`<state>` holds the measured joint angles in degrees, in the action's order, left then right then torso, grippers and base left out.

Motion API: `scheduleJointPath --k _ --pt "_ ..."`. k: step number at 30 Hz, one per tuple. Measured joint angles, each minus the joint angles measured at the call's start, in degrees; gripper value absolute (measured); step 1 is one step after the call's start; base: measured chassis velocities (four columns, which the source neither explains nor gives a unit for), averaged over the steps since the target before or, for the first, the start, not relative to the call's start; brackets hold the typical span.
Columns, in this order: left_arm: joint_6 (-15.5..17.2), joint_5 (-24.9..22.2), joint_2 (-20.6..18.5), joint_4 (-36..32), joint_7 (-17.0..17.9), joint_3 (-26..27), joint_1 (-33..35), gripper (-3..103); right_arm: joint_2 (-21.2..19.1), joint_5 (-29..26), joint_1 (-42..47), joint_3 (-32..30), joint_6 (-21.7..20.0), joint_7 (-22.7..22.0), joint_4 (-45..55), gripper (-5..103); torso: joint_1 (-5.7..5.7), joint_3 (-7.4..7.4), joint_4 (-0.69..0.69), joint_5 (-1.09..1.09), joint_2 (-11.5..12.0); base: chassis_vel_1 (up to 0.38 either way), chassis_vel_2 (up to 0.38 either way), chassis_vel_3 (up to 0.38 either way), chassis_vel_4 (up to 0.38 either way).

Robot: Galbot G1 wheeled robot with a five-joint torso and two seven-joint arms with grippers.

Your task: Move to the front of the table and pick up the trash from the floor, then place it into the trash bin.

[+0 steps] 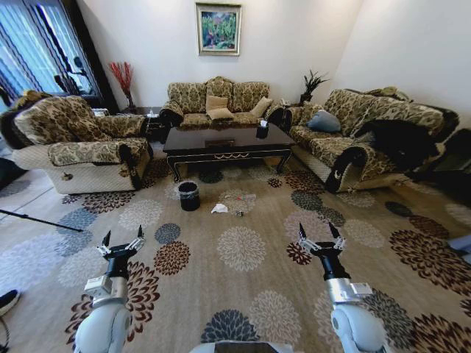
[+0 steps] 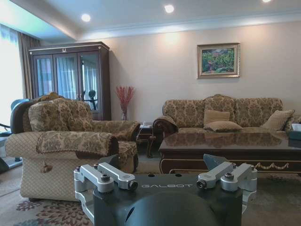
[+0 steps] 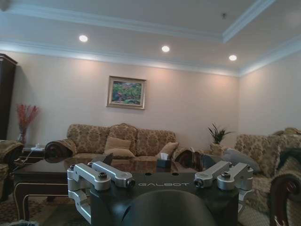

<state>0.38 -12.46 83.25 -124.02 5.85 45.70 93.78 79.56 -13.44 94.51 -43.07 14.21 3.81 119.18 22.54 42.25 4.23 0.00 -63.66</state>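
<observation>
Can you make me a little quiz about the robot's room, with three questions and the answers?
1. True or false: the trash bin stands on top of the table.
2. Which lies nearer the bin: A) the white tissue, B) the tissue box on the table?
3. Fill in: the left gripper and right gripper are both ____, holding nothing.

Key:
1. False. It stands on the carpet in front of the table.
2. A. The tissue lies on the carpet just beside the bin.
3. Open.
</observation>
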Motion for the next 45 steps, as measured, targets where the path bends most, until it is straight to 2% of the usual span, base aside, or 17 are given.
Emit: scheduleJointPath --k 2,10,17,22,29,33,36,39,42,45 --pt "-0.3 0.0 0.0 0.2 -0.1 -0.1 0.0 100 0.0 -2.5 0.2 0.5 -1.5 -1.9 0.5 100 -0.39 -0.48 0.00 0.00 0.9 0.000 0.000 0.000 0.000" --pt "-0.4 -0.3 -0.5 0.0 -0.3 0.0 0.0 100 0.1 -3.3 0.1 0.3 -2.6 -3.3 0.1 100 -1.40 -1.71 0.00 0.00 3.1 0.000 0.000 0.000 0.000" --pt "0.1 -0.2 -0.9 -0.8 -0.4 -0.2 -0.1 100 0.7 -4.2 0.1 0.7 -3.8 -6.5 0.2 100 -2.26 -2.79 0.00 0.00 5.1 0.000 0.000 0.000 0.000" --pt "0.2 -0.2 -1.0 -0.5 -0.5 -0.4 0.0 100 0.8 -4.5 -0.5 0.6 -1.9 -5.2 -1.2 100 -2.95 -3.60 0.00 0.00 6.6 0.000 0.000 0.000 0.000" --pt "0.2 -0.1 -0.8 -0.3 -0.5 -0.7 0.3 100 1.1 -5.8 -0.8 0.9 -1.1 -6.6 -2.6 100 -3.82 -4.67 0.00 0.00 8.5 0.000 0.000 0.000 0.000" --pt "0.4 -0.2 -0.9 -0.2 -0.6 -0.9 0.1 100 1.0 -3.0 -1.5 -0.1 1.8 -6.5 -4.0 100 -4.29 -5.28 -0.01 0.00 9.6 0.000 0.000 0.000 0.000" --pt "0.9 -0.3 -0.8 -0.2 -0.6 -1.2 -0.1 100 0.9 -1.7 -1.8 -1.5 5.6 -5.7 -4.4 100 -4.75 -5.88 0.00 0.00 10.6 0.000 0.000 0.000 0.000" --pt "1.1 -0.2 -0.8 -0.7 -0.7 -1.3 -0.1 100 0.9 -1.7 -1.6 -2.0 6.4 -5.5 -3.6 100 -4.97 -6.19 0.00 0.00 11.2 0.000 0.000 0.000 0.000" --pt "1.6 -0.3 -0.9 -2.3 -0.9 -1.1 0.1 100 0.9 -1.6 -1.0 -2.7 6.6 -5.4 -1.3 100 -5.32 -6.71 0.00 0.00 12.1 0.000 0.000 0.000 0.000" --pt "2.6 -1.8 -1.5 -5.3 -1.0 -0.4 0.3 100 0.5 -1.4 -0.2 -3.1 3.9 -6.4 2.2 100 -5.77 -7.34 0.00 0.00 13.1 0.000 0.000 0.000 0.000"
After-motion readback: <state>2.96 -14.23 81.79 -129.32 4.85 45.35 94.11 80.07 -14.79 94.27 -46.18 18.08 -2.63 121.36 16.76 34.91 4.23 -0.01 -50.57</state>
